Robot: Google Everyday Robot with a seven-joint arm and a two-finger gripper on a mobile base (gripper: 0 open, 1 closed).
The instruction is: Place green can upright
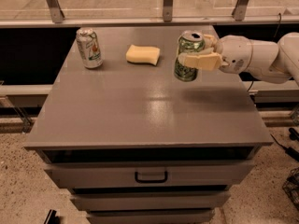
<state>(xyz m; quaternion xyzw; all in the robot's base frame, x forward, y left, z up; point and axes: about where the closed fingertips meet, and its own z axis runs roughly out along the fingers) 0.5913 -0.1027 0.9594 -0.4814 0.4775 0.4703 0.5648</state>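
a wide grey metal cabinet (140, 120) with stacked drawers fills the scene, and its flat top bears a sponge and a silver-white can. a bulky white robot arm (261, 57) reaches in from the right, over the far right part of the top. at its end the cream two-finger gripper (189, 51) is closed around a green aluminium drink can (186, 71) with a silver rim, one finger across the near side and the other behind it. the green can is held nearly upright, leaning a little, near the far right of the top. its shadow falls to the right and nearer, so it hangs well clear of the surface, several centimetres up.

to the left, well apart, lies a pale yellow rectangular sponge (143, 54). further left, near the far left edge, stands a silver-white drink can (89, 48) with a small green-and-red label.

the risks, as i judge them:
- letting go while the can is off the surface or tilted could make it drop, rock and tip over.
- the fingers opening unevenly or dragging on withdrawal could knock it down.
- it is fairly near the right edge, so a topple that way might roll it off.

counts:
- two cans: one green, one silver-white
- one sponge
- one arm, one gripper
- one cabinet, one black drawer handle (151, 176) showing
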